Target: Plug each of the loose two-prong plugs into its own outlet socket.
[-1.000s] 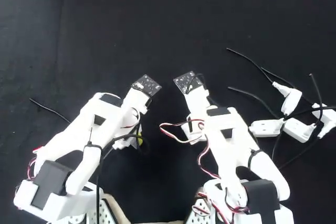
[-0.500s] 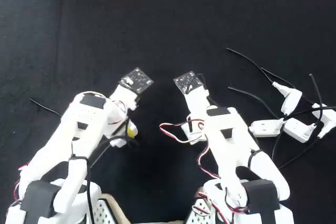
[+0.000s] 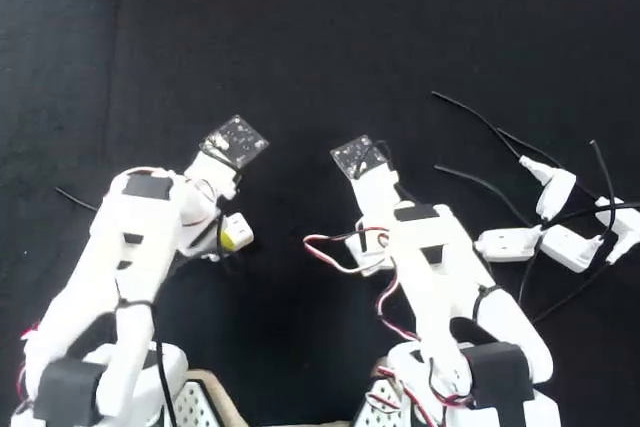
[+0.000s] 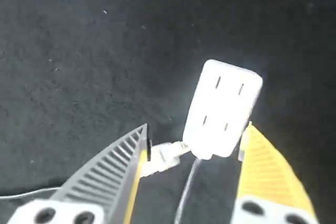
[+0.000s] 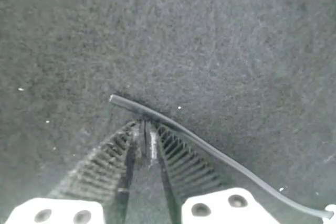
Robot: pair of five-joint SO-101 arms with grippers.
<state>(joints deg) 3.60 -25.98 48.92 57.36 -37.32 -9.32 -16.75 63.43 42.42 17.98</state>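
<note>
— Where is the outlet socket (image 4: 223,109) to be found?
— In the left wrist view, a white socket block with two pairs of slots is seen over the black surface (image 4: 79,51), set between the left fingers (image 4: 113,174). Its thin cord (image 4: 187,190) is trailed back between them.
— How are those fingers set?
— They are spread wide, one grey and one yellow. The block is flanked by both and lies close against the yellow one. It is not gripped.
— And the right fingers (image 5: 176,158)?
— They are closed together, tip to tip. A black cable (image 5: 210,148) is laid across the surface right at their tips. Whether it is pinched cannot be told.
— What is shown from above?
— The left arm (image 3: 130,247) and right arm (image 3: 430,257) are seen side by side. A cluster of white plugs (image 3: 567,247) and black cords (image 3: 480,117) is spread at the surface's right side, beside the right arm and well apart from the left one.
</note>
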